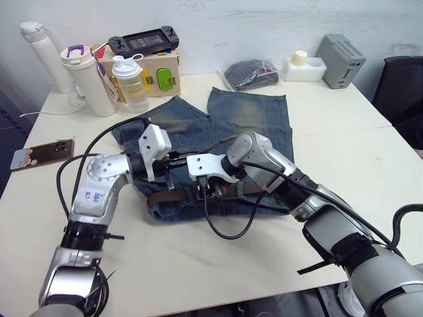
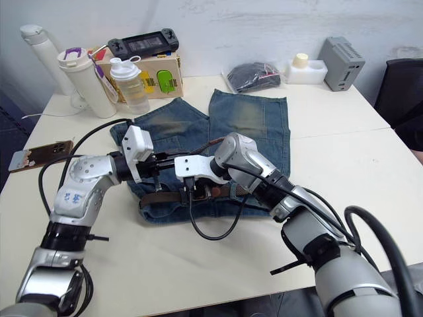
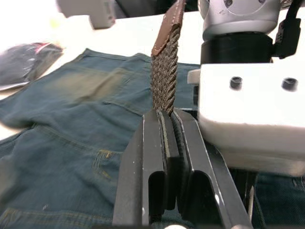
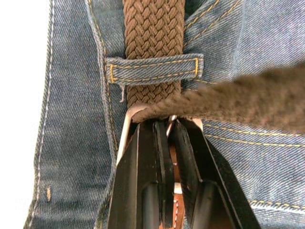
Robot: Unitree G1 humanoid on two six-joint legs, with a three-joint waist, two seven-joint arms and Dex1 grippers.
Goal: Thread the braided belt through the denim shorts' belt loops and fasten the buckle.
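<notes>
- Brown braid is what I work with: the braided belt (image 4: 153,33) lies along the waistband of the denim shorts (image 1: 248,112), which are spread flat on the table (image 1: 344,145), and it passes under one of the belt loops (image 4: 151,69).
- My left gripper (image 3: 167,119) is clenched on the belt's leather-tipped free end, holding it raised off the denim.
- My right gripper (image 4: 164,125) is closed on the buckle (image 4: 125,129), just beside that loop.
- To fasten well, I judge I should pin the buckle flat and feed the tip straight through the frame without twisting the braid.
- From the head views the belt is partly hidden behind my wrists; the right wrist view shows the loop and, I think, the copper frame edge.
</notes>
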